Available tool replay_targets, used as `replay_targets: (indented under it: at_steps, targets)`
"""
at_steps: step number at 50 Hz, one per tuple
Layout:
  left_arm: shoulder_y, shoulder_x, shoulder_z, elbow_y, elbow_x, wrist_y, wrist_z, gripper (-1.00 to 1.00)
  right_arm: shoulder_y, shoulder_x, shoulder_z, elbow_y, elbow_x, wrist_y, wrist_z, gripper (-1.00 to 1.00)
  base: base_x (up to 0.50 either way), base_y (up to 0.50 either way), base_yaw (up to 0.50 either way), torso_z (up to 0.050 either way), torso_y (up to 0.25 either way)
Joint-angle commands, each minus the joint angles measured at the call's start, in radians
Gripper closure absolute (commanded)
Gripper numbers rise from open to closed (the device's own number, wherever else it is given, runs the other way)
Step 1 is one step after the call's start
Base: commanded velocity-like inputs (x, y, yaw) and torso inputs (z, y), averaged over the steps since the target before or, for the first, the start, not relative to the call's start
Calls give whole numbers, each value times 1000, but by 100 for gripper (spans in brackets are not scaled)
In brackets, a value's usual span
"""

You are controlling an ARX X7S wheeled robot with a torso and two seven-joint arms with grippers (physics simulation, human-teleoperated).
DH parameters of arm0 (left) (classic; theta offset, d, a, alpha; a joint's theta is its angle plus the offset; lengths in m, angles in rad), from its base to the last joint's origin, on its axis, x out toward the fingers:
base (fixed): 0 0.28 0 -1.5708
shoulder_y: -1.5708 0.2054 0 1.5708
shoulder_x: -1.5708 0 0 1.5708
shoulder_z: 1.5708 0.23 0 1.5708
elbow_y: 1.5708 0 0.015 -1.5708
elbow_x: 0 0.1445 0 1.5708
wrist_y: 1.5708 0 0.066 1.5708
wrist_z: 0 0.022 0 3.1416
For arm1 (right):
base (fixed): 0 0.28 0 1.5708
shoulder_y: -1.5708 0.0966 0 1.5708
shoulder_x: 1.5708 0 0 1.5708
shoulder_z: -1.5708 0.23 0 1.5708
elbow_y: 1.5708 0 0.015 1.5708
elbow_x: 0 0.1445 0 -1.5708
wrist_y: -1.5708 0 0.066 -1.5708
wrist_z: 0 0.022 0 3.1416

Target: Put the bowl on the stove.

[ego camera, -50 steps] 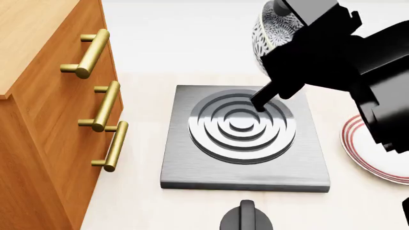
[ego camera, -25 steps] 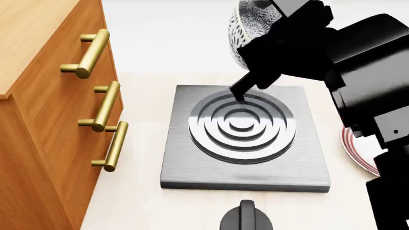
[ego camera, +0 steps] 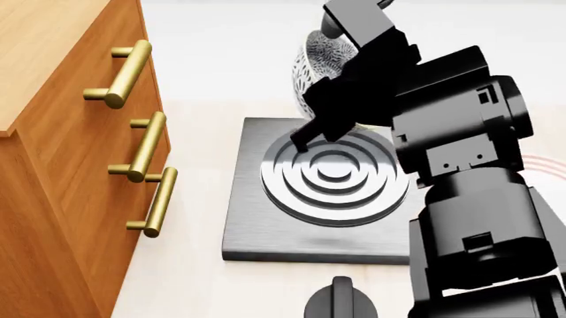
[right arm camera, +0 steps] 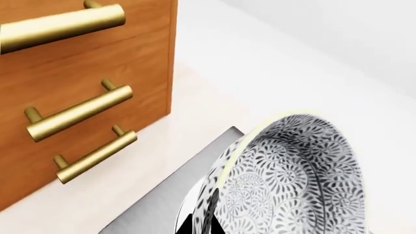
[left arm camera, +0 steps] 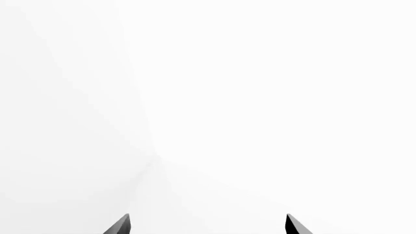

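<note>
Head view: the bowl (ego camera: 320, 63) has been carried further left, above the far left part of the stove (ego camera: 256, 225).
It is gripped at its rim by the right gripper (ego camera: 332, 99), held aloft and tilted on edge, ready for lowering; the left gripper (left arm camera: 206, 226) is spread, empty.

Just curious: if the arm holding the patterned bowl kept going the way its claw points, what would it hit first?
Probably the stove: the right gripper angles down toward its ringed burner, though depth is hard to judge.
</note>
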Motion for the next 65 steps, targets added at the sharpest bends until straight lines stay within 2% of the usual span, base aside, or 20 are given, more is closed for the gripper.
replay_targets:
  at_steps: [1,39,46,56,65]
  targets:
    - [3,2,5,-9,2,7,3,-100,5,-34,74,43,-80,1,-5,100,0,0,0,0,0]
    - [7,-3,24,-20,27,13,3,-100,5,-34,74,43,-80,1,-5,100,0,0,0,0,1]
    - [9,-4,25,-19,33,11,-2,-100,5,-34,74,43,-80,1,-5,100,0,0,0,0,-223]
    - [13,-7,30,-22,34,14,0,-100,5,-34,74,43,-80,1,-5,100,0,0,0,0,0]
    - [14,-8,33,-25,36,18,-1,-100,5,-34,74,43,-80,1,-5,100,0,0,0,0,-186]
